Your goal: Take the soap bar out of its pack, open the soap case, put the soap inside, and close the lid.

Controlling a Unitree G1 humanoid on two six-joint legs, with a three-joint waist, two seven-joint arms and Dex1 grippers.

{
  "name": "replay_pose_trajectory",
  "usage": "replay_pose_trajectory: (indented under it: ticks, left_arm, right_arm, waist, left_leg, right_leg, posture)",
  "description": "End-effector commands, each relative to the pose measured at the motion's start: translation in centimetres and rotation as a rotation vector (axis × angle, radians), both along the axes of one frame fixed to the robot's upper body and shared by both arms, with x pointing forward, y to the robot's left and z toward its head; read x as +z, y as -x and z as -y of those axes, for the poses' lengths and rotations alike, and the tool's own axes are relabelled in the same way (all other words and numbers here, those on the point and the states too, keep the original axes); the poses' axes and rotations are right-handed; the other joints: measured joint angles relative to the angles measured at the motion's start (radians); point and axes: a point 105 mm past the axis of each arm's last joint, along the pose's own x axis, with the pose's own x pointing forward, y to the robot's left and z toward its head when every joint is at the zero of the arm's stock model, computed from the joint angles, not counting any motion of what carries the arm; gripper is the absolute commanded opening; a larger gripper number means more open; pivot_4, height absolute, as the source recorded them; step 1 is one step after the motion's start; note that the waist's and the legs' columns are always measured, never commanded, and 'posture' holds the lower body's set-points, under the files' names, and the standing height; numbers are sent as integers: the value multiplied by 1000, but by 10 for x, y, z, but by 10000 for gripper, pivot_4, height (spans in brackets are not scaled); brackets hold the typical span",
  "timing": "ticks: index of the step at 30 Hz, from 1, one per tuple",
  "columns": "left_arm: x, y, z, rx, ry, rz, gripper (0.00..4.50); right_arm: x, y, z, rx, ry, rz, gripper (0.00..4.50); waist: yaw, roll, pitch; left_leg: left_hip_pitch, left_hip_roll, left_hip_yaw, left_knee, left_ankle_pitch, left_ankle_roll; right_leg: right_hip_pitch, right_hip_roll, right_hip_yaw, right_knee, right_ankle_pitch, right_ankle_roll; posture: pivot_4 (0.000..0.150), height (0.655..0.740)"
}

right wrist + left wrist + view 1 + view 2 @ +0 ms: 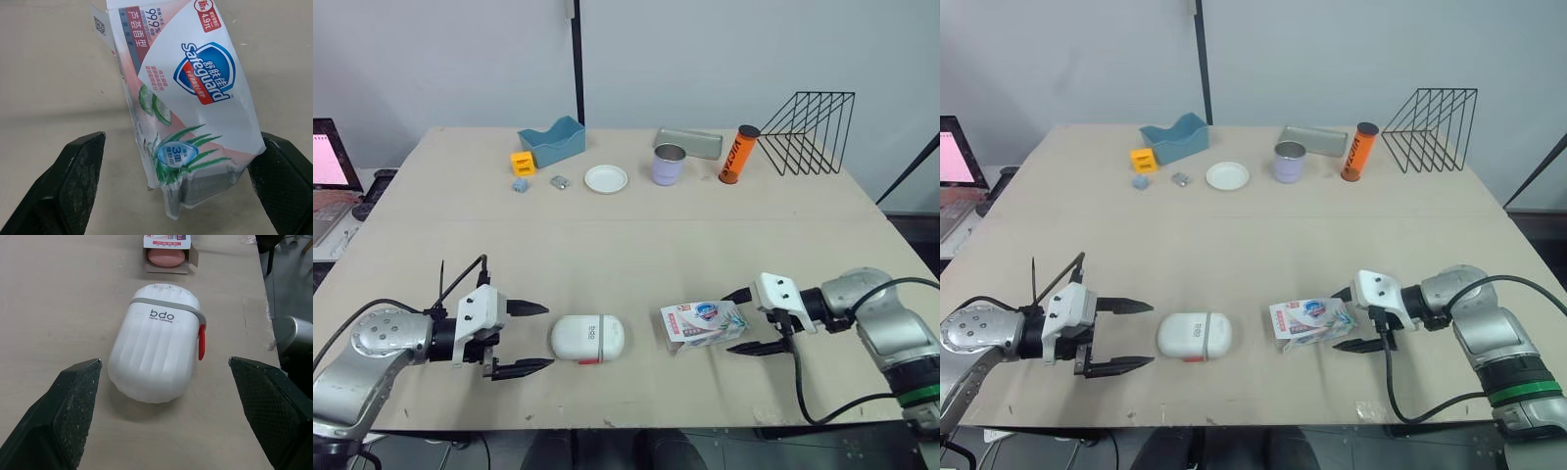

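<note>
The soap case (588, 337) lies closed on its side near the front edge of the bench (636, 245), white with a grey seam band and a red latch (201, 341) on the side facing that edge. The left hand (548, 336) sits low over the bench just left of the case, its two fingers spread wide apart and holding nothing; the case lies ahead of the fingertips with bare bench showing on both flanks, and no contact is seen. Just right of the case, across a narrow strip of bare surface, the soap pack (702, 323) lies flat, crumpled at the end nearest the right hand. Its other end faces the case with the flaps open, and the pink soap bar (166, 257) shows inside the opening. The right hand (727, 323) is at the crumpled end, fingers parted to either side of it; one finger is close against the pack's edge, and whether it touches cannot be told. The middle of the bench is an open stretch. Along the far side, well apart from the work, stand a blue tray (551, 142), a yellow block (521, 163), a white plate (606, 178), a cup (669, 164), a grey tray (688, 141), an orange can (738, 154) and a wire rack (808, 132).
</note>
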Motion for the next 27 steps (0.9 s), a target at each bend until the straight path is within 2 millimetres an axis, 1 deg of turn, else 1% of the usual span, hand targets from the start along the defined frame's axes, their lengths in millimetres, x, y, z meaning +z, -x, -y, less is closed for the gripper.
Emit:
replay_pose_trajectory:
  ticks: [1, 12, 15, 22, 23, 24, 25, 26, 27]
  left_arm:
    - [11, -1, 0, -21, -9, 59, 44143]
    - [9, -1, 0, -25, -7, 53, 44143]
    - [9, -1, 1, -25, -5, 54, 44143]
    - [7, 1, 1, -20, -5, 51, 44143]
    - [7, 2, 2, -21, -4, 52, 45000]
    - [7, 2, 2, -22, -4, 53, 45000]
    - [7, 2, 2, -26, -3, 58, 45000]
    - [8, 2, 2, -28, -2, 60, 45000]
    - [8, 2, 3, -32, 3, 62, 45000]
  right_arm:
    - [5, 0, -2, 13, -4, 23, 45000]
    - [5, 1, -2, 12, -21, 18, 45000]
    - [5, -4, -4, 1, -34, 38, 45000]
    - [5, -7, -7, 25, -29, 31, 45000]
    - [5, -8, -7, 29, -26, 32, 40802]
    - [5, -9, -7, 30, -23, 30, 39752]
    - [4, -9, -7, 39, -19, 27, 37051]
    - [3, -8, -7, 47, -14, 22, 29571]
    - [3, -9, -7, 50, -10, 23, 26850]
  waist:
    - [0, 0, 0]
    - [0, 0, 0]
    - [0, 0, 0]
    - [0, 0, 0]
    - [0, 0, 0]
    - [0, 0, 0]
    - [0, 0, 0]
    - [0, 0, 0]
    - [0, 0, 0]
  left_leg:
    - [0, 0, 0, 0, 0, 0]
    - [0, 0, 0, 0, 0, 0]
    - [0, 0, 0, 0, 0, 0]
    - [0, 0, 0, 0, 0, 0]
    - [0, 0, 0, 0, 0, 0]
    - [0, 0, 0, 0, 0, 0]
    - [1, 0, 0, 0, 0, 0]
    - [1, 0, 0, 0, 0, 0]
    - [1, 0, 0, 0, 0, 0]
  right_leg:
    - [0, 0, 0, 0, 0, 0]
    - [0, 0, 0, 0, 0, 0]
    - [0, 0, 0, 0, 0, 0]
    - [0, 0, 0, 0, 0, 0]
    - [0, 0, 0, 0, 0, 0]
    - [0, 0, 0, 0, 0, 0]
    - [0, 0, 0, 1, 0, 0]
    - [0, 0, 0, 1, 0, 0]
    - [0, 0, 0, 1, 0, 0]
  posture:
    - [1500, 7393]
    - [1500, 7393]
    - [1500, 7393]
    - [1500, 7393]
    - [1500, 7393]
    - [1500, 7393]
    - [1500, 7393]
    - [1500, 7393]
    - [1500, 7393]
